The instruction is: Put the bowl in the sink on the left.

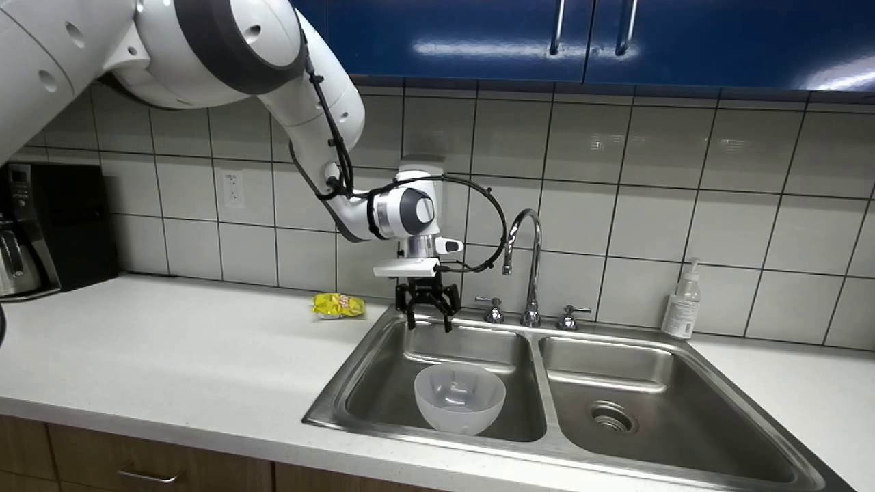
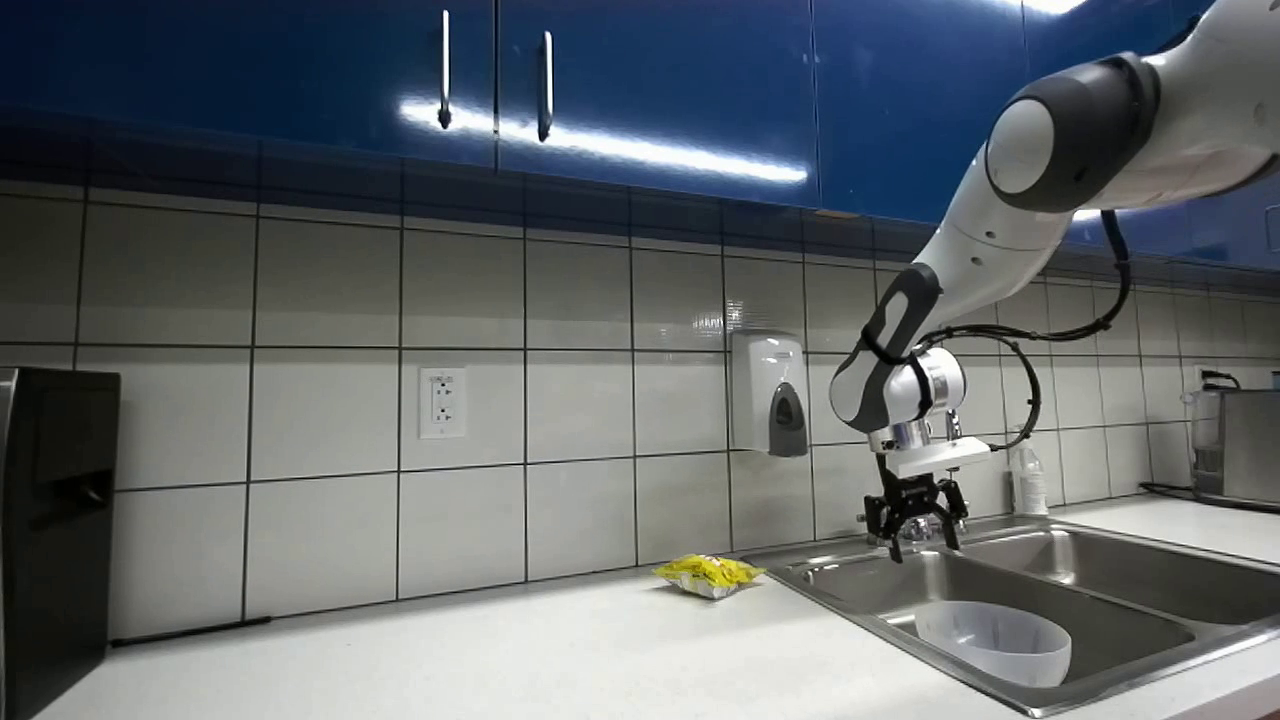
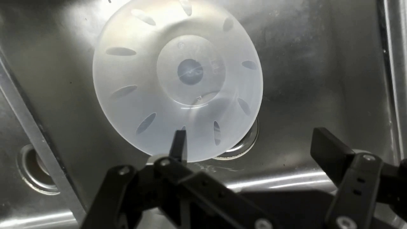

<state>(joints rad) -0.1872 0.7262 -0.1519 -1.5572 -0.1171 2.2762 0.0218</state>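
So, bowl (image 1: 459, 400) is sitting mouth up in the left sink (image 1: 383, 386), nearer that sink's front edge than its back one. That's matching the task, so I'm calling it placed. In the wrist view its rim is overlapping part of the drain (image 3: 245, 143); can't tell whether the base is resting on it. The left sink's floor is presumably taking its weight.

Next back, end effector (image 1: 429, 326) is hanging above the left sink by its back edge, jaws standing wide apart, gripping nothing, well apart from the bowl. Likely hovering there to leave the bowl room; going straight up is looking sensible.

Others: divider (image 1: 549, 403) is running along the left sink's right edge, other basin (image 1: 656, 437) is lying past it. Faucet (image 1: 536, 260) is rising by the divider's back end, and cable loop (image 1: 489, 196) is passing near its spout; can't tell if they're touching, so swinging that way would be risking a snag. Yellow packet (image 1: 338, 306) is lying on the bench (image 1: 191, 348) just beside the left sink's back left corner, out of the way. Pump bottle (image 1: 682, 311) is standing at the other basin's back right corner. Farthest, dispenser (image 2: 768, 393) is hanging on the tiled wall (image 1: 577, 219).
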